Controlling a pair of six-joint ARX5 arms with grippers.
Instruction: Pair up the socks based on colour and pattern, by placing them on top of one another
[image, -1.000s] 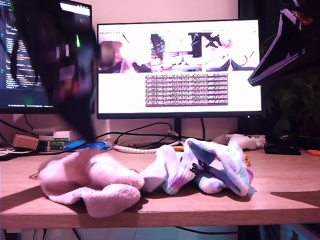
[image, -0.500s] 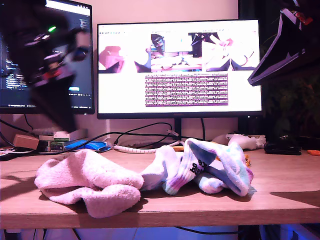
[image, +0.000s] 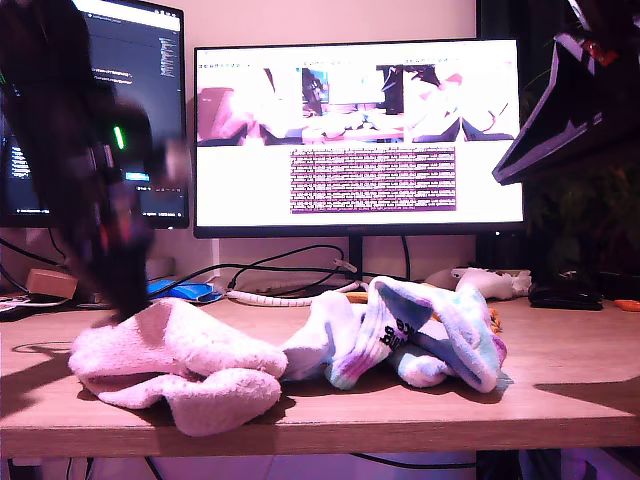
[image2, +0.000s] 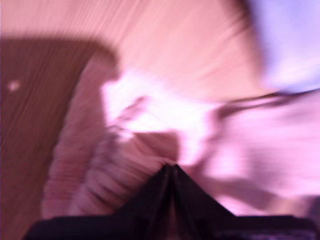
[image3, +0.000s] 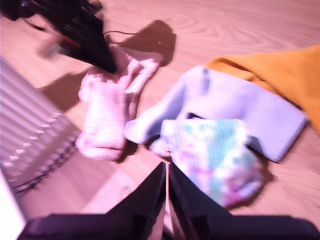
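Socks: fluffy pink pair (image: 175, 365) heaped; white sock (image: 318, 340) and tie-dye socks (image: 440, 335) bunched beside; mustard sock (image3: 280, 75) behind.

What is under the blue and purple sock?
The tie-dye sock lies partly on top of a plain lavender sock, and a yellow sock sits beyond that. Whether anything else hides beneath the pile cannot be seen.

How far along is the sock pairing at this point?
Done: the pink socks look bunched together. In hand: nothing; my first gripper hangs over them, fingers together. Left: the tie-dye sock, lavender sock and yellow sock lie heaped, unsorted.
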